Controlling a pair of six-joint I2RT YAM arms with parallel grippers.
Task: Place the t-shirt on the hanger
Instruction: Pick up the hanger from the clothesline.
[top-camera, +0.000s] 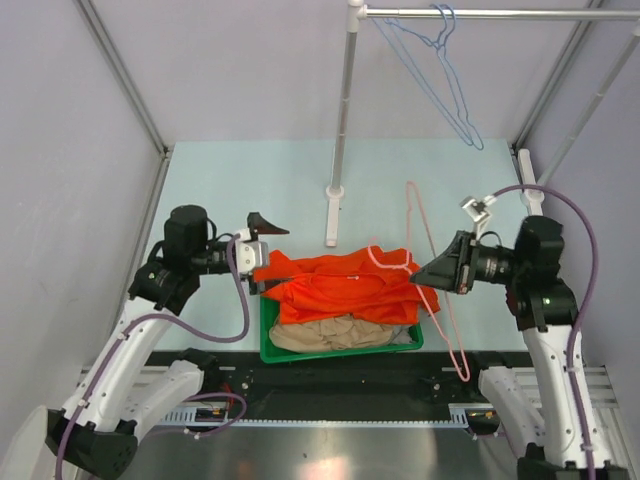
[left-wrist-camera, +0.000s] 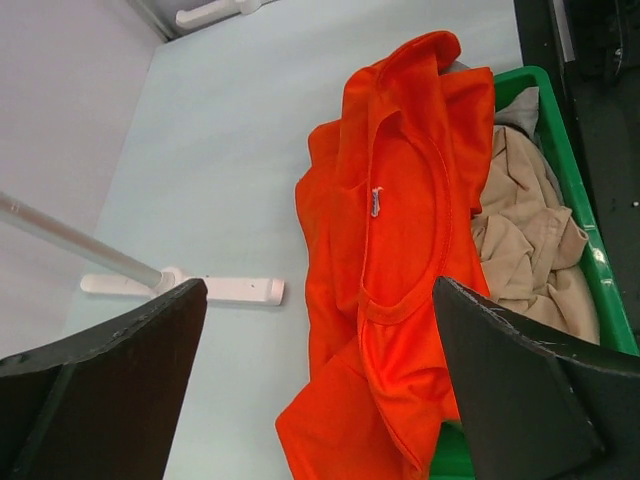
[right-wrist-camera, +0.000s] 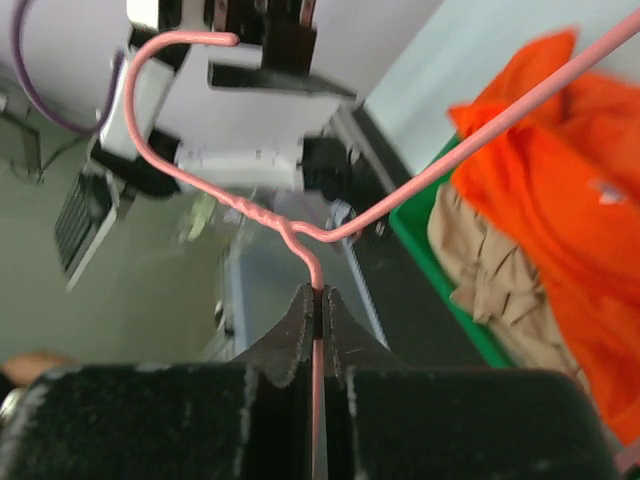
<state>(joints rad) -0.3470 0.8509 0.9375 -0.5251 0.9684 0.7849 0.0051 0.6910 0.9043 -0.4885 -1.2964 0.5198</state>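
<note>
The bright orange t-shirt (top-camera: 340, 285) lies crumpled over the green basket (top-camera: 340, 352), its round neck midway between the arms. My left gripper (top-camera: 268, 255) is open at the shirt's left edge. In the left wrist view (left-wrist-camera: 320, 290) its jaws stand wide apart, with the shirt (left-wrist-camera: 400, 200) ahead between them and nothing held. My right gripper (top-camera: 432, 272) is shut on the pale pink hanger (top-camera: 455, 335) at the shirt's right edge. In the right wrist view (right-wrist-camera: 322, 295) the jaws pinch the hanger's wire (right-wrist-camera: 316, 270) just below the twisted neck. The hook lies over the shirt.
The basket also holds a beige garment (top-camera: 330, 335) and a grey garment (top-camera: 405, 335) under the shirt. A white stand pole (top-camera: 343, 110) with its base (top-camera: 332, 215) rises behind the basket. Light blue hangers (top-camera: 474, 140) hang from the rail (top-camera: 500, 13) at top right.
</note>
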